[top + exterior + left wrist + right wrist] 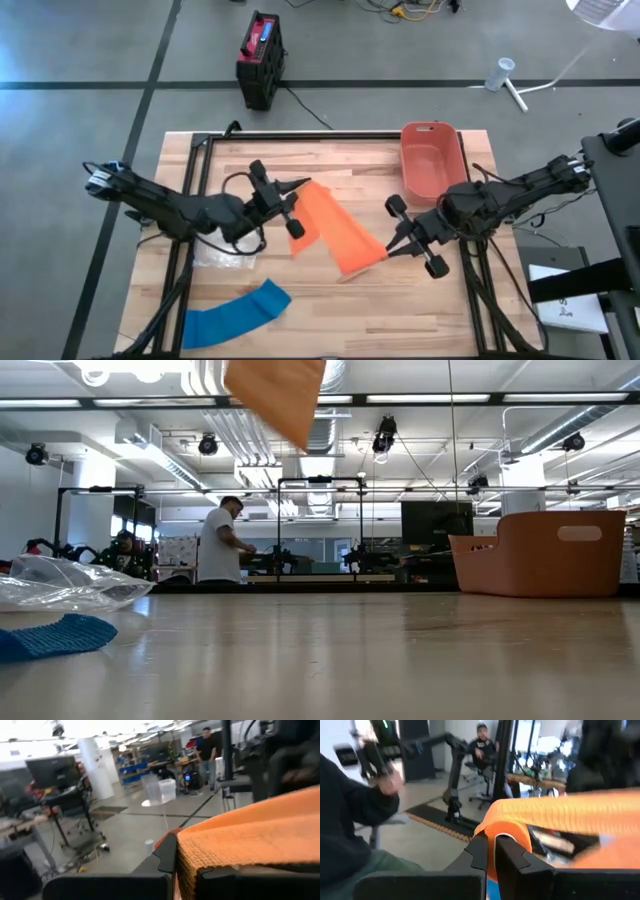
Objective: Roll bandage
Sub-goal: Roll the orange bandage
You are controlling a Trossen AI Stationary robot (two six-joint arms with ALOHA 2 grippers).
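Orange bandage (335, 236), flat woven strip, stretched in the air above mid-table. Pinched partway along by left gripper (294, 215), at one end by right gripper (392, 247), both clamped on it.

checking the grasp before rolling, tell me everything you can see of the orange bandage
The orange bandage is a long flat strip of woven, ribbed-looking fabric, unrolled and held up off the wooden table, slanting between the arms. The left gripper is shut on it partway along and the right gripper is shut on its lower end, where the fabric curls over the fingers. In the low view only a hanging corner shows.
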